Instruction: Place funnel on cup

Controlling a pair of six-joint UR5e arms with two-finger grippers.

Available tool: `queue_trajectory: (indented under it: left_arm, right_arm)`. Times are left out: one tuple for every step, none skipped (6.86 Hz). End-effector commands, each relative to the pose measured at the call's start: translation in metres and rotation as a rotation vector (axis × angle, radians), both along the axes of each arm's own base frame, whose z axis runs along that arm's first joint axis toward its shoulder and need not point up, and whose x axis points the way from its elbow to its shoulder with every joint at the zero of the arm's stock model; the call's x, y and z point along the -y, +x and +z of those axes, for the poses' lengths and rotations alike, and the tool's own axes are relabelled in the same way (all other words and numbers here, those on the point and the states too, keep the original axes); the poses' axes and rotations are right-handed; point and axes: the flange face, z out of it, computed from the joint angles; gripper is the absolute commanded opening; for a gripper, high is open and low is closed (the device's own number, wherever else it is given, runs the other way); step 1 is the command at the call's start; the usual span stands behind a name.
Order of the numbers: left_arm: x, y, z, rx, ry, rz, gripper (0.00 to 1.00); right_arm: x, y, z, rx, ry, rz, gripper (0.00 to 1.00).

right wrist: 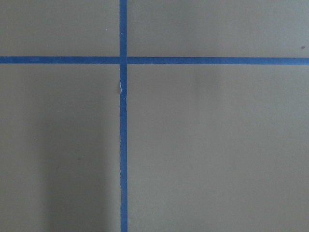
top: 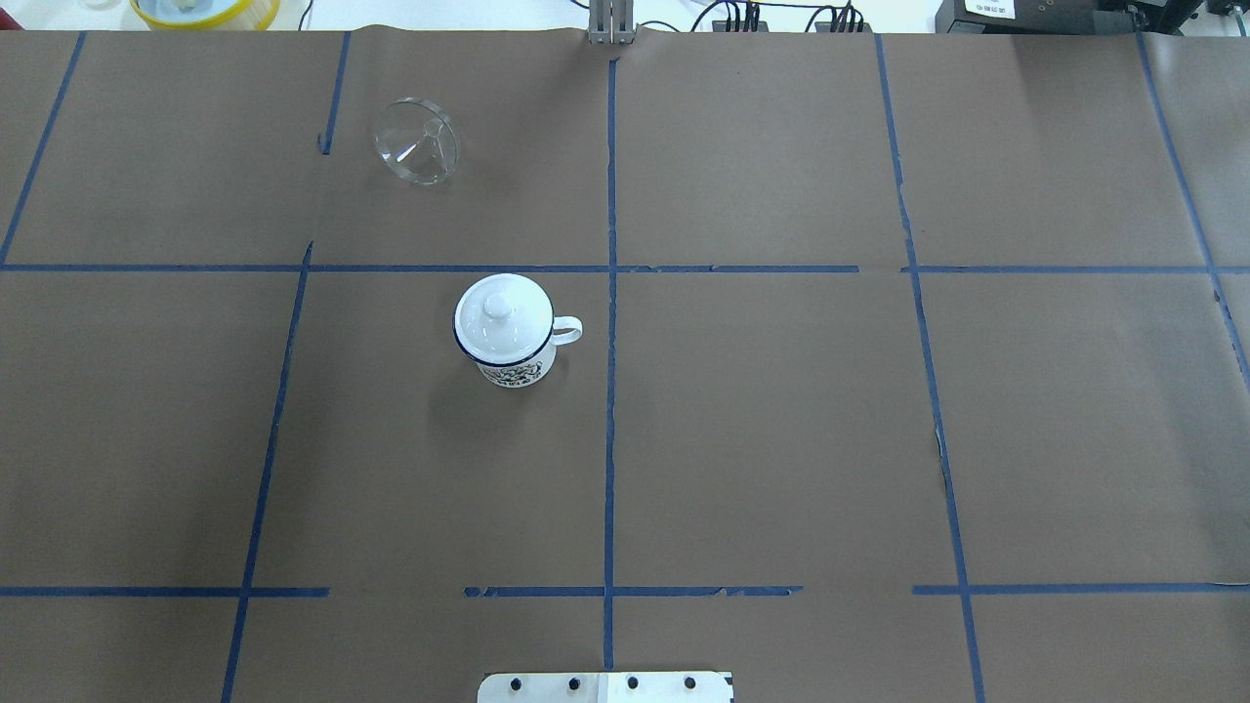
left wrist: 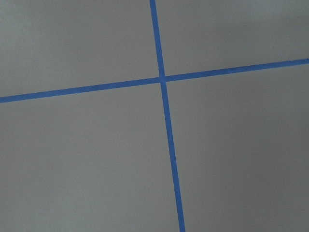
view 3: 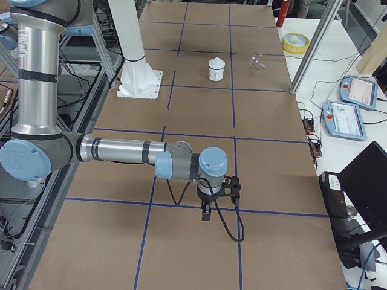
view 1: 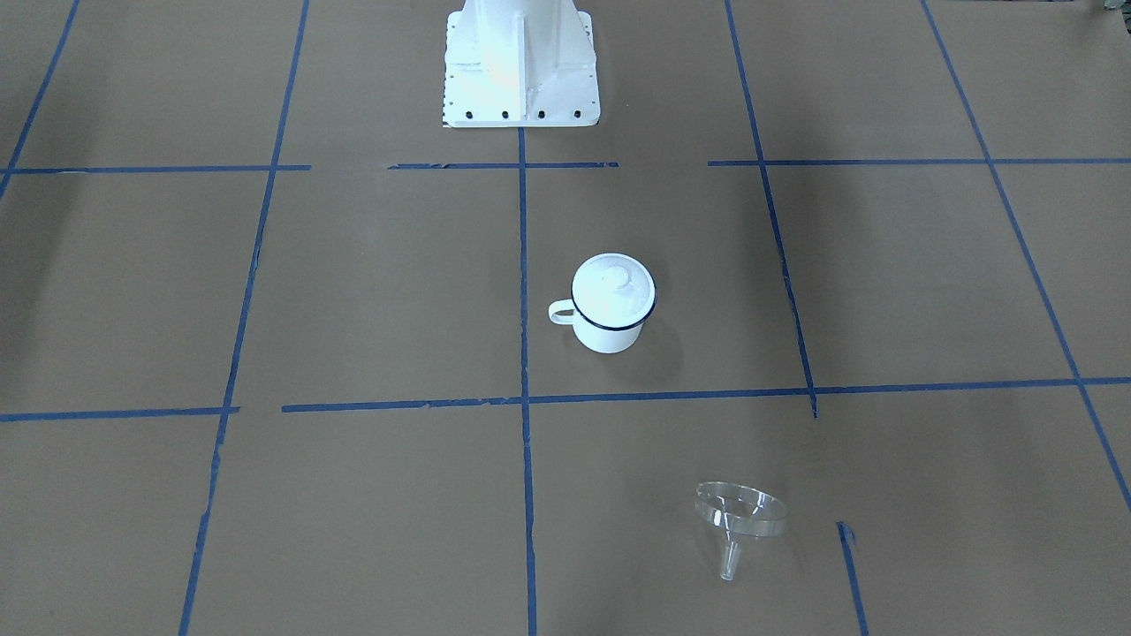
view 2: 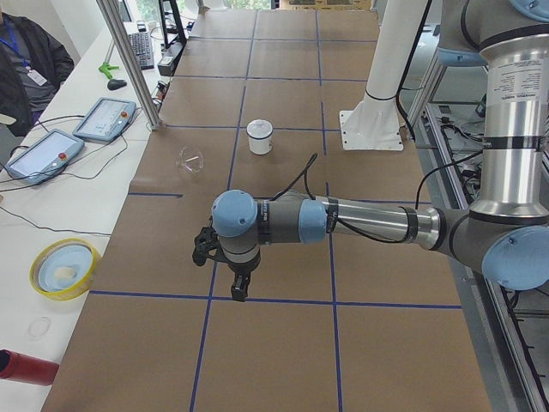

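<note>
Notably, knobbed lid (view 1: 614,283) caps cup (view 1: 609,338); funnel (view 1: 740,512) on side, well apart; both arms' jaws: open.

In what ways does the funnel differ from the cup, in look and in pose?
The funnel is clear; the cup is white with a dark blue rim. The funnel lies tipped on its side; the cup stands upright, a lid on it. Both rest on the brown paper, apart.

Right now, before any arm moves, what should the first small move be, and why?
Probably bring the left arm over the lid to lift it off: it covers the cup, so the funnel, lying on its side farther away, cannot sit there yet.
</note>
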Motion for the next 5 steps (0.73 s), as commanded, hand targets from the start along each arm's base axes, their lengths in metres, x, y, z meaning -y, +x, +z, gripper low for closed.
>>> queue_trajectory:
  left_arm:
    - [-0.001, 0.0, -0.002, 0.002, 0.003, -0.001, 1.0]
    - [-0.002, 0.0, -0.002, 0.0, 0.003, -0.001, 1.0]
    - [0.0, 0.0, -0.006, 0.002, 0.012, 0.001, 1.0]
    - [0.017, -0.001, -0.029, 0.005, 0.054, -0.005, 1.0]
    - [0.027, -0.001, -0.039, 0.007, 0.08, -0.001, 1.0]
  right_arm:
    - [0.0, 0.0, 0.0, 0.0, 0.0, 0.0, 1.0]
    - [0.0, 0.0, 0.0, 0.0, 0.0, 0.0, 1.0]
    - [0.0, 0.0, 0.0, 0.0, 0.0, 0.0, 1.0]
    - [0.0, 0.0, 0.0, 0.0, 0.0, 0.0, 1.0]
    - [0.0, 0.0, 0.0, 0.0, 0.0, 0.0, 1.0]
